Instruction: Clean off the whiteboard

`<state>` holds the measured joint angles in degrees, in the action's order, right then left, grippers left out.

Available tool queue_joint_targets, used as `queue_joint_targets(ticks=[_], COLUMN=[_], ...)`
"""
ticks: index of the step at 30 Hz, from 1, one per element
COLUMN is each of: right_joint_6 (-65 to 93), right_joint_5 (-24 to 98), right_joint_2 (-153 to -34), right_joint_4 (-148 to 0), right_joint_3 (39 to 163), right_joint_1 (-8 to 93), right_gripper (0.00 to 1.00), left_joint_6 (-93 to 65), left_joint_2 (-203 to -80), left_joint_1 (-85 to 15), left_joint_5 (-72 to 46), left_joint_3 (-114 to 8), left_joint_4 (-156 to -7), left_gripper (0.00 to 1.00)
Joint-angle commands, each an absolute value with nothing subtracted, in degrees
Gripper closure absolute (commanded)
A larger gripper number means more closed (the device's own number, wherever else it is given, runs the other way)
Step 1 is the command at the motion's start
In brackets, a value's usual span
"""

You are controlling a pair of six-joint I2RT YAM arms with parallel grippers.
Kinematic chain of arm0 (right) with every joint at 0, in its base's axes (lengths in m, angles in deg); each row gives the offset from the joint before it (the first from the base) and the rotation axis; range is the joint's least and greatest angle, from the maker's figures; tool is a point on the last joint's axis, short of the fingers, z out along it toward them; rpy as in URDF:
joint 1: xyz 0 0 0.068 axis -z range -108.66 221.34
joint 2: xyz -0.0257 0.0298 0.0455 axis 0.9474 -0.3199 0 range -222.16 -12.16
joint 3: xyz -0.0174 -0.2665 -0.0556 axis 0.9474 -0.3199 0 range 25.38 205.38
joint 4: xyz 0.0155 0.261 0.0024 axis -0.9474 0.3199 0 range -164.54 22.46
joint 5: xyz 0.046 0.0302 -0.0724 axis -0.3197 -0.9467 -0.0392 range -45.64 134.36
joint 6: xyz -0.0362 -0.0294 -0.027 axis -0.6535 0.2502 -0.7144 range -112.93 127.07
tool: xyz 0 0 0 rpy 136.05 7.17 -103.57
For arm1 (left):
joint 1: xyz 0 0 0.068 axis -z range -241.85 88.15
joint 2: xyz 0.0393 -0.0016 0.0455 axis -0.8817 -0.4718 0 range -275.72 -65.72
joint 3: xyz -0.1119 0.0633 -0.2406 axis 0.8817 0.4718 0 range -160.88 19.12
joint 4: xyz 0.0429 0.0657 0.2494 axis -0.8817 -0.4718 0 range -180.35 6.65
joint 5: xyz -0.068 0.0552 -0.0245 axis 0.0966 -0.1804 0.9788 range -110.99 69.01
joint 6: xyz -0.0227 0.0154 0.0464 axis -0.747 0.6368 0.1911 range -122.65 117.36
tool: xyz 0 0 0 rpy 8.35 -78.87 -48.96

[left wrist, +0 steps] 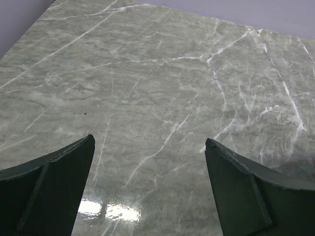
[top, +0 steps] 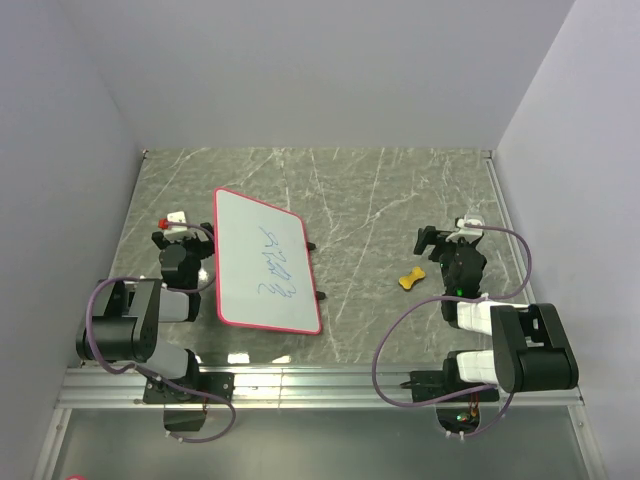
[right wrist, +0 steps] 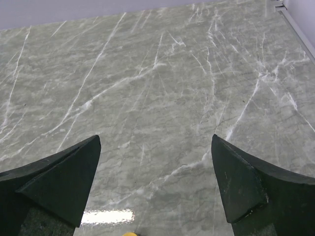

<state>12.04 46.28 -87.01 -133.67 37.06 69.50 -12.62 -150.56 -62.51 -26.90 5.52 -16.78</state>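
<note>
The whiteboard (top: 266, 260) stands tilted on the marble table (top: 390, 190). Its red rim sits a little askew, blue scribbles (top: 280, 264) run down its middle, and two black clips (top: 310, 246) sit on its right long edge. My left gripper (left wrist: 150, 142) is just beside the board's left edge, near the far corner (its wrist view shows only bare marble between the fingers) — jaws spread wide, holding nothing. My right gripper (right wrist: 156, 140) is well to the right of the board, likewise spread wide and empty. The yellow eraser (top: 411, 279) lies right of the board — between it and my right gripper, much nearer the gripper, touching neither.
</note>
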Motion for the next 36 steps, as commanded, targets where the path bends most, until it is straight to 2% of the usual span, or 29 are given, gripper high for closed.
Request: queue_joint_targets(ticks=[1,8,11,12,13,15,23,27,30,31,34,36], right_joint_6=[11.2,11.28,11.11,11.2,11.37,12.86,18.2,23.83,26.57,31.62,48.65,49.08], right_joint_5=[47.0,46.91,47.0,47.44,48.31,51.29,51.92,48.34,47.61,47.44,51.82,47.99], right_joint_2=[-86.43,-86.43,-86.17,-85.47,-82.94,-81.08,-69.57,-65.69,-64.46,-64.28,-64.63,-65.59], right_joint_4=[-136.77,-136.68,-137.55,-135.91,-133.19,-126.15,-114.92,-102.09,-96.97,-95.3,-76.73,-76.21], right_joint_3=[38.38,38.47,38.12,38.73,39.52,42.15,47.33,54.1,59.03,60.17,66.58,68.26], right_joint_1=[69.59,69.67,69.58,69.67,69.59,69.59,69.58,69.58,68.62,68.7,68.71,68.88], right_gripper=[0.0,0.0,0.0,0.0,0.0,0.0,0.0,0.0,0.0,0.0,0.0,0.0], left_joint_6=[-11.78,-11.87,-13.01,-13.62,-15.72,-15.92,-20.22,-26.18,-27.17,-26.82,-29.36,-31.45], left_joint_2=[-149.3,-148.43,-145.27,-145.09,-145.61,-147.19,-139.74,-135.34,-130.95,-129.98,-126.73,-123.13], left_joint_1=[-62.29,-62.29,-62.2,-62.2,-62.2,-62.29,-62.29,-62.29,-62.2,-62.29,-62.29,-62.98], left_joint_5=[-26.08,-26.61,-30.45,-31.96,-33.71,-33.12,-36.36,-45.65,-47.88,-49.01,-51.31,-48.42], left_joint_3=[4.45,3.84,-2.82,-5.63,-11.06,-14.44,-14.54,-16.64,-16.13,-15.86,-15.51,-15.24], left_joint_4=[-14.88,-15.48,-29.69,-42.09,-47.0,-53.44,-60.31,-70.83,-73.58,-74.29,-79.83,-82.89], left_gripper=[0.01,0.01,0.0,0.01,0.01,0.01,0.0,0.01,0.01,0.0,0.0,0.01])
